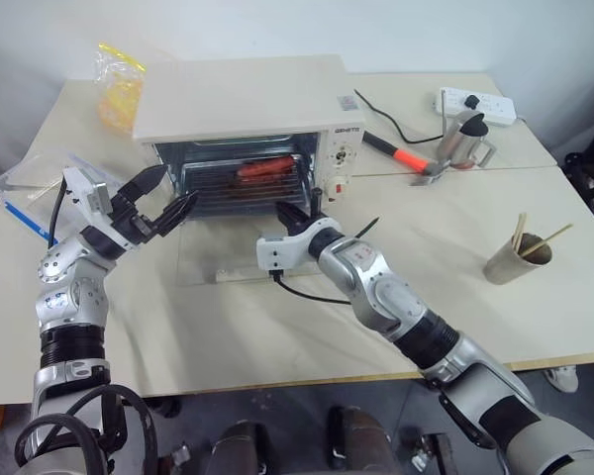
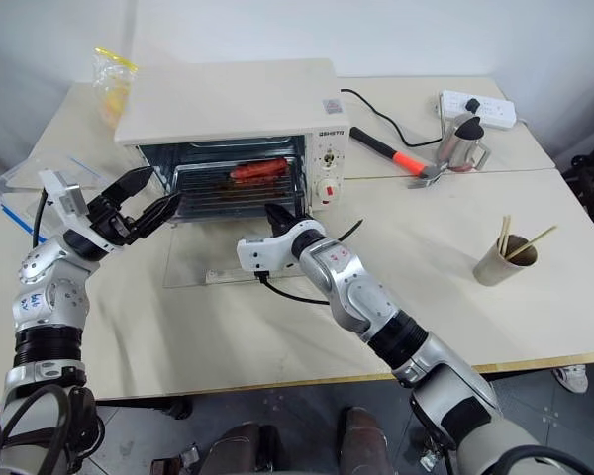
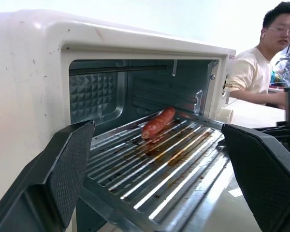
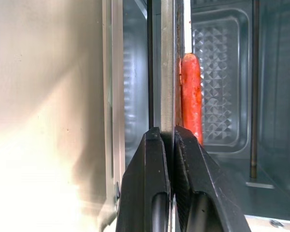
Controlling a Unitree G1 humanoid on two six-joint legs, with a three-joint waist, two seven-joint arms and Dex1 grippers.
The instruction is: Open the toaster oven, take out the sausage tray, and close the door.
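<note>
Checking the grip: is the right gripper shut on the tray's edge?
Yes, the right gripper pinches the sausage tray rim.

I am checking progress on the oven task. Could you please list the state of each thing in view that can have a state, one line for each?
toaster oven: open, cavity exposed.
door: folded down flat on the table.
sausage tray: partly drawn out, one sausage on it.
right gripper: shut on the sausage tray's edge.
left gripper: open, empty, beside the oven mouth.
paper cup: upright, holding sticks.
</note>
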